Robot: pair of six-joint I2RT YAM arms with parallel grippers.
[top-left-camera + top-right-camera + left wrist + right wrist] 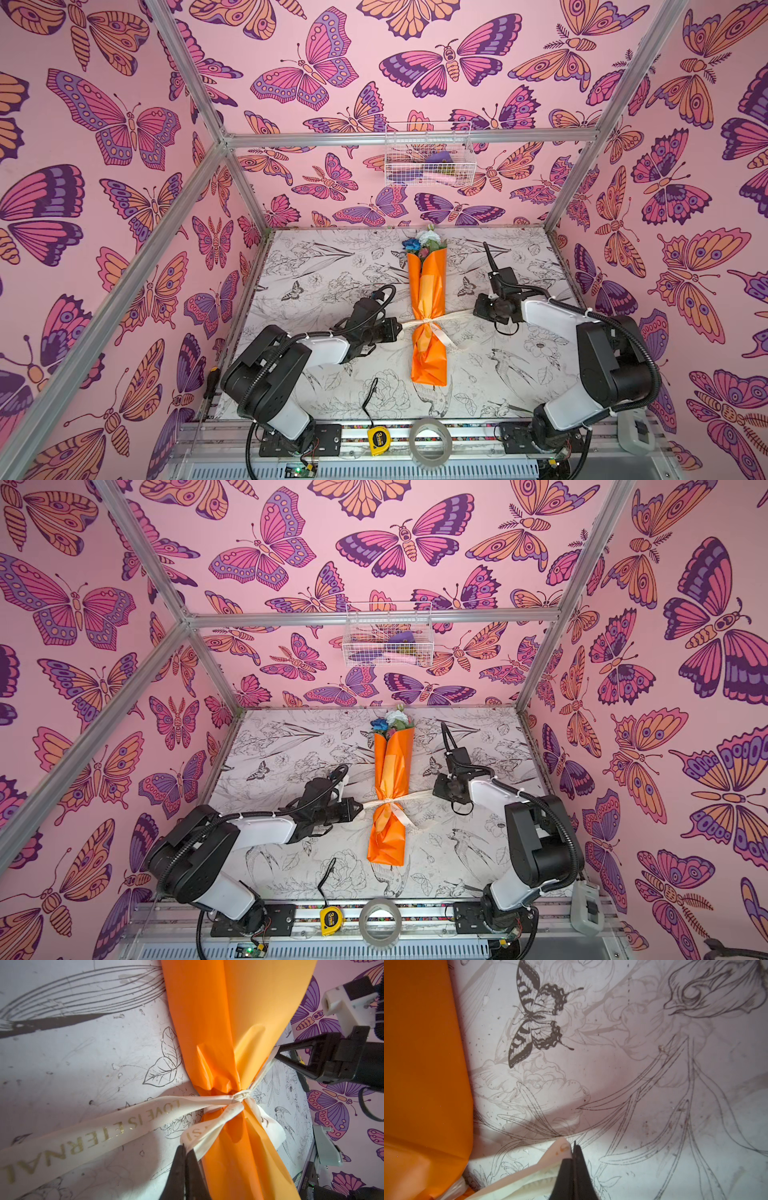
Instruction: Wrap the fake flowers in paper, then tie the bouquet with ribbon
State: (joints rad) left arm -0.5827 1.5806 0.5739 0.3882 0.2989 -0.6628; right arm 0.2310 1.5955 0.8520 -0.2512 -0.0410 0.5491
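The bouquet (428, 291) lay lengthwise down the middle of the table (316, 266), dividing it into left and right halves. A cream ribbon (116, 1128), knotted round the wrap, ran taut sideways to the left gripper (185, 1148) and right gripper (574, 1147). Each was pinched on an end, forming a low barrier across the centre. Open tabletop lay beyond that line beside the flowers, and in front of it near the wrap's foot. A tape measure (379, 438) and tape roll (432, 457) sat on the front rail.
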